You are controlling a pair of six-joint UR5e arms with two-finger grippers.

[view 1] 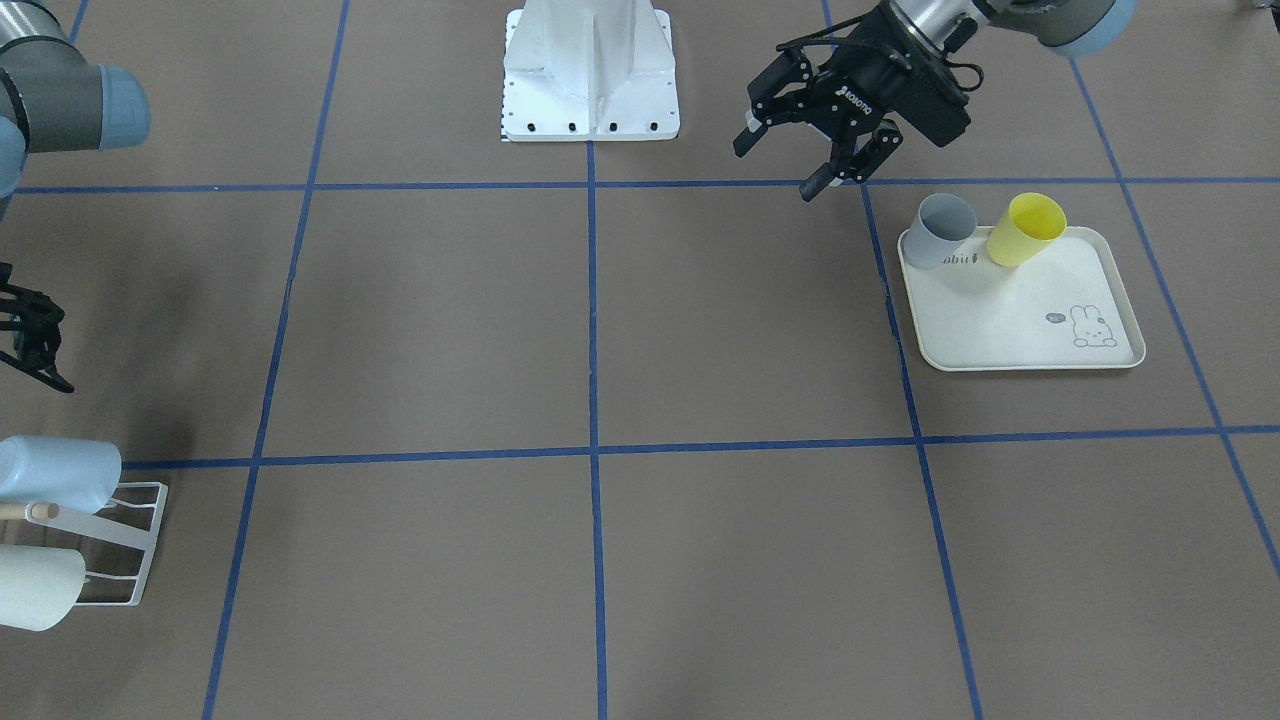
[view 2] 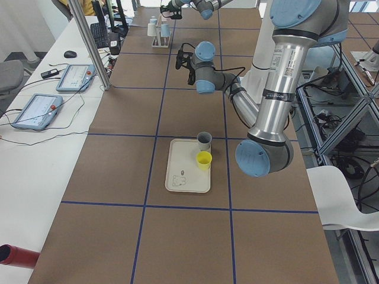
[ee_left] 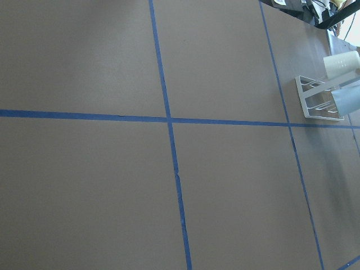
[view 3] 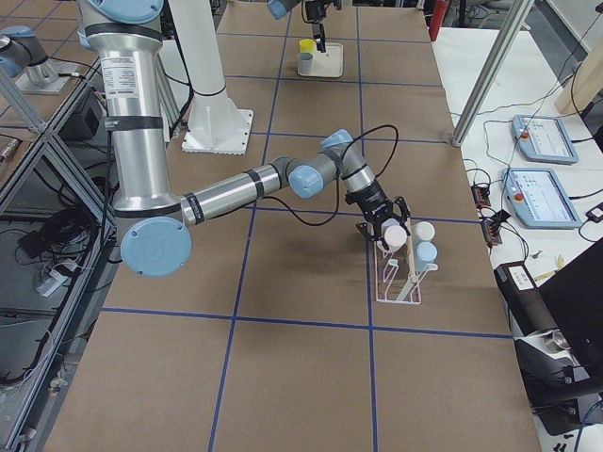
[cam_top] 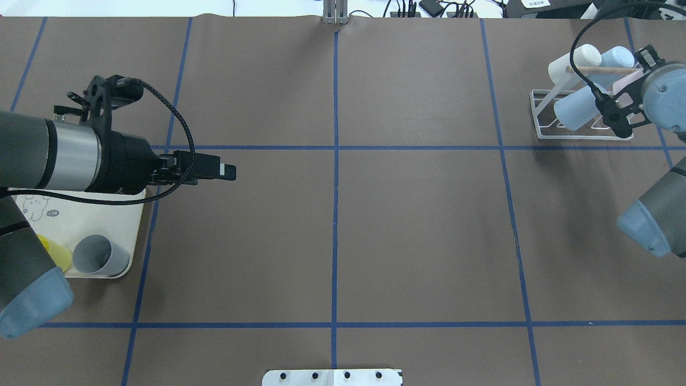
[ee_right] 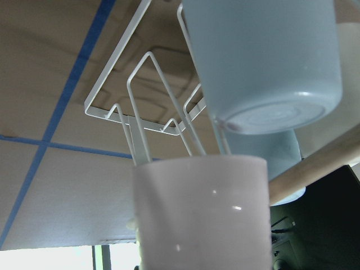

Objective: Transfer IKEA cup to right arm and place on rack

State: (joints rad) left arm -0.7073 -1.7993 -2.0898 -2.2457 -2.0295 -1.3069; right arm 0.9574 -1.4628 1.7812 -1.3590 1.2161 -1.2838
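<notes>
Plainly, brown table (view 1: 750, 330), blue tape grid (view 1: 592, 300) — left gripper (view 1: 780, 168) wide; right gripper (view 3: 386, 224), jaw state unclear, by cup (ee_right: 199, 214) at rack (view 1: 100, 527).

I am holding my left arm (cam_top: 69, 155) out high over the table, my left gripper (view 1: 785, 165) hanging with its fingers spread apart. I am stretching my right arm (view 3: 236, 193) far out and bending the wrist down; my right gripper's jaw state is unclear.
</notes>
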